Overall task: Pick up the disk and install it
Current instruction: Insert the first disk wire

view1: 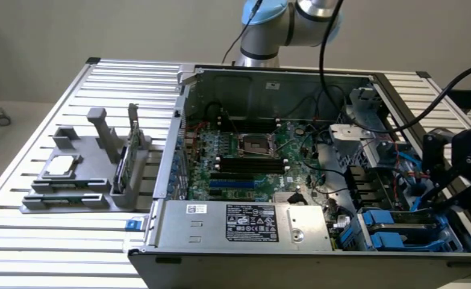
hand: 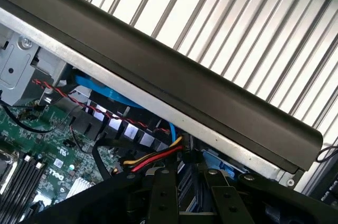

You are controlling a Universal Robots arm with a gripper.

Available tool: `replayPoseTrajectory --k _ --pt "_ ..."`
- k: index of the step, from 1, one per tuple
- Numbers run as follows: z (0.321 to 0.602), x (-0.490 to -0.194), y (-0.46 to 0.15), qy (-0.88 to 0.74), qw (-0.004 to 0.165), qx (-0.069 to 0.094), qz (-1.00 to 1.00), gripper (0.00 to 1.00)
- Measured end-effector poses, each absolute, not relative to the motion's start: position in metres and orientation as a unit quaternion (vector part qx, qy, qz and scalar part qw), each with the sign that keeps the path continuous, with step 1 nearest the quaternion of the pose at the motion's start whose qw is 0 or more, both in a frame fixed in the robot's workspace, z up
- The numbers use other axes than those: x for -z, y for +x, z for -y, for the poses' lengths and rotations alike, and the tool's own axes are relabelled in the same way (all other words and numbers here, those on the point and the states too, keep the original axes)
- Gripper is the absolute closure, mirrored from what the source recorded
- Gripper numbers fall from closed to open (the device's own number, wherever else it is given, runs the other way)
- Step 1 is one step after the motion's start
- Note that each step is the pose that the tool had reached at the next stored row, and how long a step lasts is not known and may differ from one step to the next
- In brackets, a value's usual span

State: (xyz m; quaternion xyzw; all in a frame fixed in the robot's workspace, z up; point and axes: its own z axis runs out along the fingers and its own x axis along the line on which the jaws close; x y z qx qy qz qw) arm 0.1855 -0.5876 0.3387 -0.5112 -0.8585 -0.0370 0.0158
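Ribbed aluminium table slats (view1: 50, 241) carry everything you see, with a plain pale wall behind. On them lies an open black-and-silver computer case (view1: 300, 256), its side off, showing you the green motherboard (view1: 252, 156) and a silver power supply box (view1: 244, 223) along the case's near edge. You will find the disk (view1: 402, 230), a silver-grey metal slab framed in bright blue plastic, down in the drive bay at the case's near corner on the exterior view's right. It stands on edge, with more blue plastic just beside it. The black gripper (view1: 452, 195) hangs over that same corner, above the disk and toward the case's outer edge. It is mostly closed, but you cannot tell whether it is touching the disk. From the wrist view, the gripper (hand: 187, 179) points down past the case's dark rim (hand: 174, 81). A scrap of bright blue plastic (hand: 221, 164) shows just beyond it, though you cannot tell if it belongs to the disk. Well apart, near the table's edge on the exterior view's left, a grey plastic fixture (view1: 67, 198) holds a small square silver chip (view1: 61, 165) and a thin green circuit card (view1: 123, 165) standing on edge.
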Motion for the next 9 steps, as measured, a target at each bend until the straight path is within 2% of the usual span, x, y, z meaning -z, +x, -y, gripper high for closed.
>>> replayPoseTrajectory --k 3,5,9 --pt "0.5867 -0.3387 0.1873 -0.514 0.016 0.037 0.857 0.75" --pt "0.5862 -0.3387 0.1881 -0.516 0.016 0.037 0.856 0.83" --pt "0.5856 -0.3387 0.1886 -0.521 0.019 0.035 0.853 0.84"
